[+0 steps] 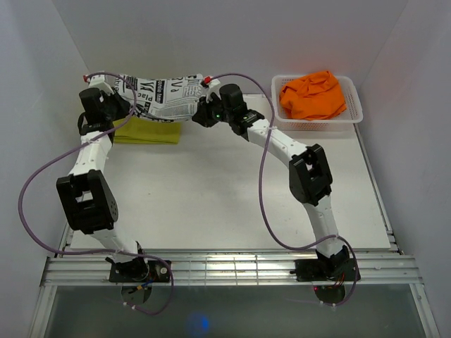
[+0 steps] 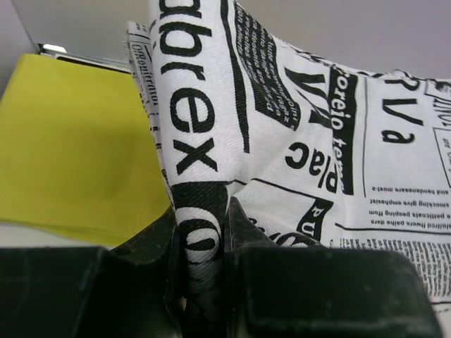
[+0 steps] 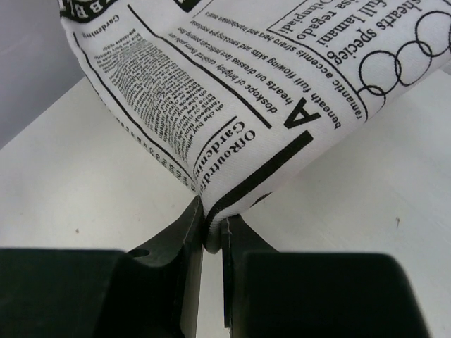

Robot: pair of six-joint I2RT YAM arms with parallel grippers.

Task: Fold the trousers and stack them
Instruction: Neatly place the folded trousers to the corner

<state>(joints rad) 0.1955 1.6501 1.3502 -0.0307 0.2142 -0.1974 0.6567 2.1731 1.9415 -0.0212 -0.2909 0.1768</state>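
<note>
We see white soft cloth trousers with black newspaper print (image 1: 165, 95), covered in bold headlines, fine type and thin rules. At their seven o'clock lie plain yellow cloth trousers (image 1: 151, 132). At three o'clock, a white plastic lattice basket (image 1: 356, 113) holds plain orange cloth trousers (image 1: 313, 95). The table (image 1: 211, 190) is white, the fingers (image 2: 141, 274) matte black, the arm cables (image 1: 264, 197) purple.
</note>
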